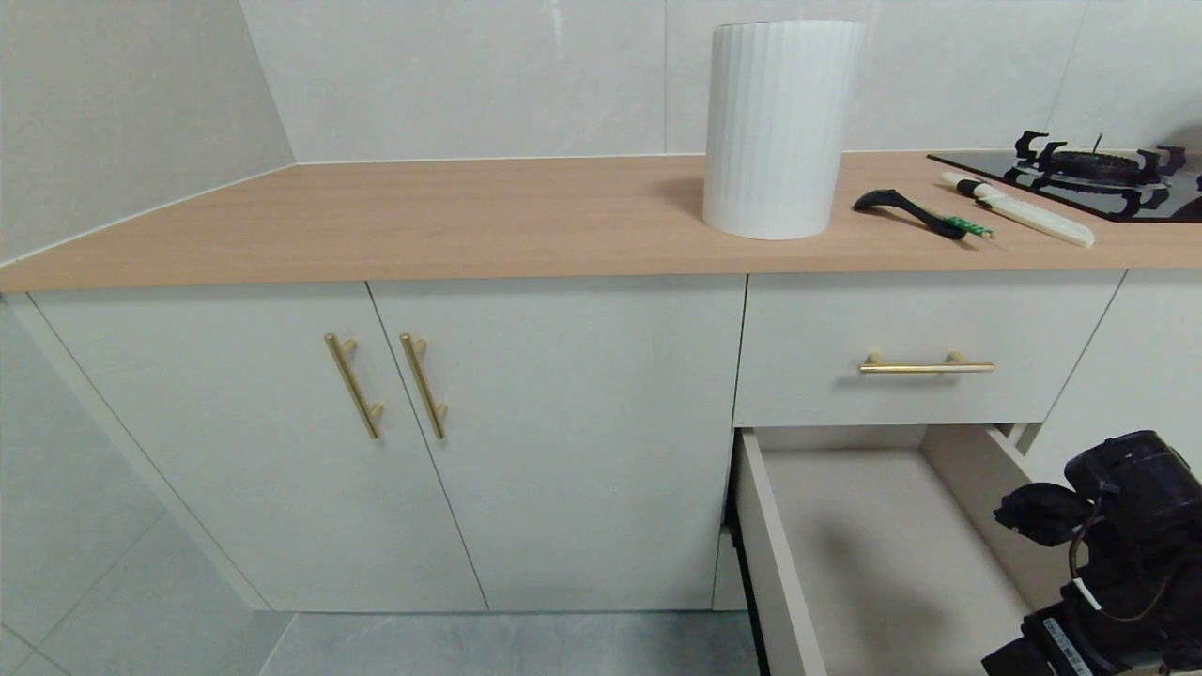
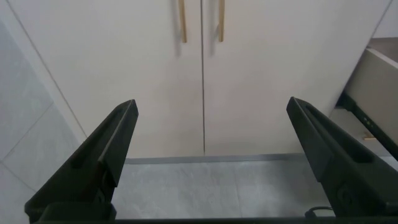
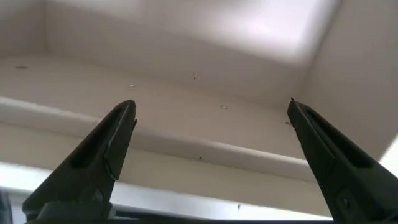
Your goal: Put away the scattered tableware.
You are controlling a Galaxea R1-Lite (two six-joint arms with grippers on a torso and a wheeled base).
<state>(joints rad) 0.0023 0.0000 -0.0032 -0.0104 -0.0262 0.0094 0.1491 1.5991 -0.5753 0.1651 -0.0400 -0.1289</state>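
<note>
Head camera looks down on the open drawer; right wrist peers closely into it; left wrist faces the doors beside it, shared with head.

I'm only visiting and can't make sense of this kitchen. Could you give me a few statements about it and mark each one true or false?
1. The lower drawer is pulled open. True.
2. The white ribbed container lies on its side. False: it stands upright on the countertop.
3. A white knife lies on the countertop near the stove. True.
4. The black-handled utensil is already in the open drawer. False: it lies on the countertop between the container and the knife.
5. Both grippers are shut. False: the left gripper and the right gripper are both open and hold nothing.
</note>
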